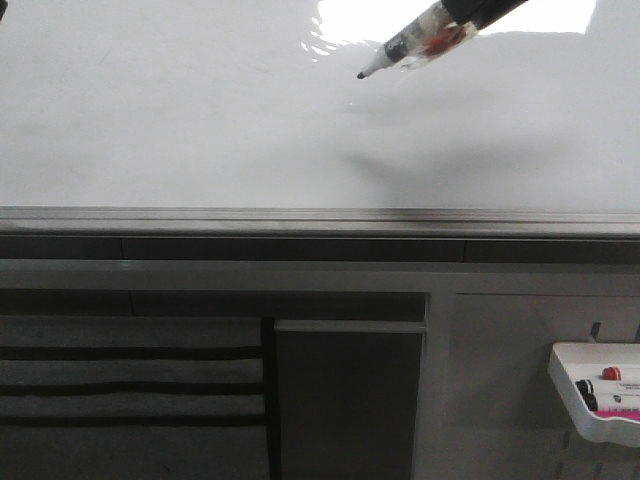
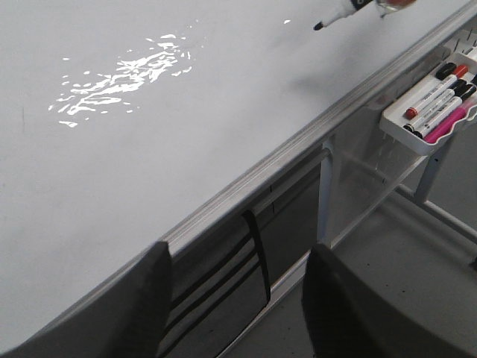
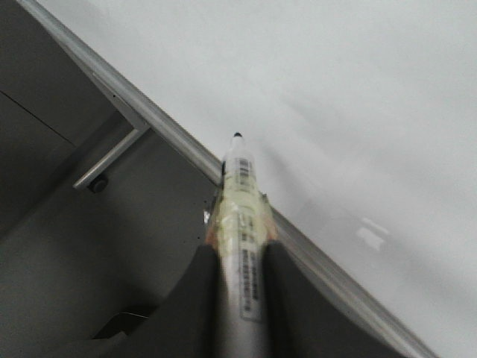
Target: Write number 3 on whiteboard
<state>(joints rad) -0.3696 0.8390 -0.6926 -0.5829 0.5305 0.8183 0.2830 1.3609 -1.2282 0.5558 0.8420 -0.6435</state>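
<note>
Glossy whiteboard (image 1: 200,120) filled the upper frame, blank, no 3 yet drawn; right gripper (image 3: 240,261) clamped a marker (image 1: 410,45) at upper right, tip hovering above it; left gripper (image 2: 238,298) gaped empty.

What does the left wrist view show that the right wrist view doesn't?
Only the left wrist view shows the tray of spare markers hung below the board edge, the open left gripper empty, and the glare patch. Only the right wrist view shows the right gripper shut on the marker, with tape wrapped around its barrel. Both show the whiteboard, blank with no number 3 visible, its grey edge strip, and the marker's black tip pointing toward the board; contact cannot be judged.
</note>
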